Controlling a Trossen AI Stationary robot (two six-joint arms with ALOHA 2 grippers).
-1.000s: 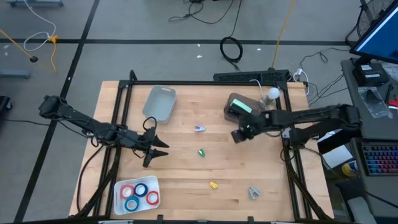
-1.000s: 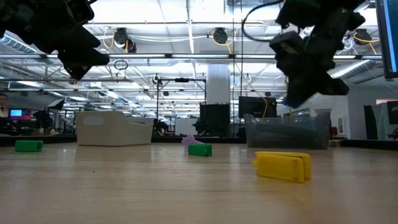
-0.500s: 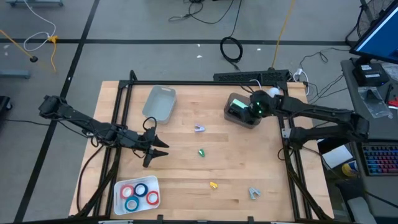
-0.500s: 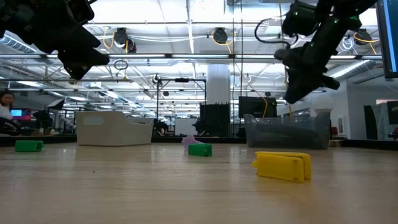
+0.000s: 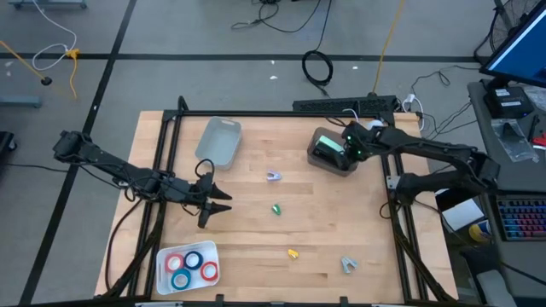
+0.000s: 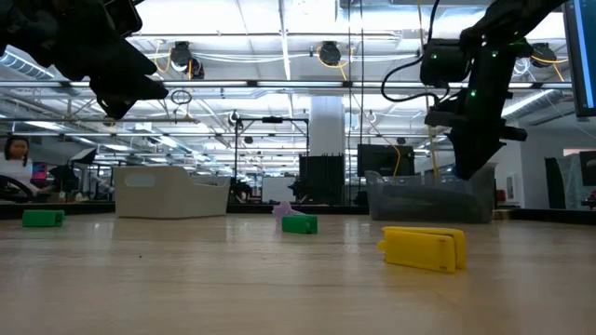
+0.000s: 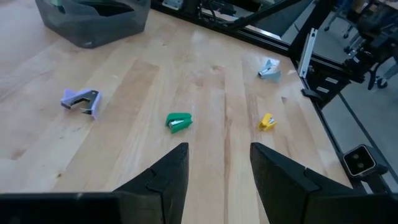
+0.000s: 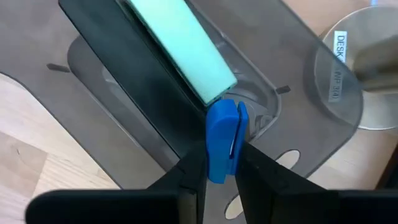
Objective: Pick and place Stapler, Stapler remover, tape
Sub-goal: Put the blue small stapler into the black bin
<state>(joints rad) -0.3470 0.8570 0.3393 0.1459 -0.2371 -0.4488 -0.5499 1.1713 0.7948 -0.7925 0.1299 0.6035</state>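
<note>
My right gripper (image 8: pixel 219 168) is shut on a small blue stapler (image 8: pixel 222 137) and hangs over the dark tray (image 5: pixel 317 159) at the table's far right. A mint-green stapler (image 8: pixel 180 43) lies in that tray. My left gripper (image 7: pixel 219 168) hovers open over the table's left middle, touching nothing. On the wood lie a purple staple remover (image 5: pixel 274 176), a green mini stapler (image 5: pixel 276 208), a yellow one (image 5: pixel 293 253) and a grey-blue remover (image 5: pixel 348 264). Red and blue tape rolls (image 5: pixel 191 266) lie flat in a white tray at the near left. My right gripper pinches the blue stapler's two flat sides (image 8: pixel 214 155) between its fingers. The fingers come from above, slanting steeply down. The stapler stands out beyond the fingertips, lifted clear above the dark tray's floor, next to the mint-green stapler's end.
A pale grey tray (image 5: pixel 220 141) stands at the far left of the table. A desk lamp with a round base (image 8: pixel 348 68) sits just beyond the dark tray. Black frame rails run along the table's left and right edges.
My right gripper has swung from over the table's middle right toward the far edge, ending above the dark tray, and has tipped to point more steeply down. It has stayed shut.
</note>
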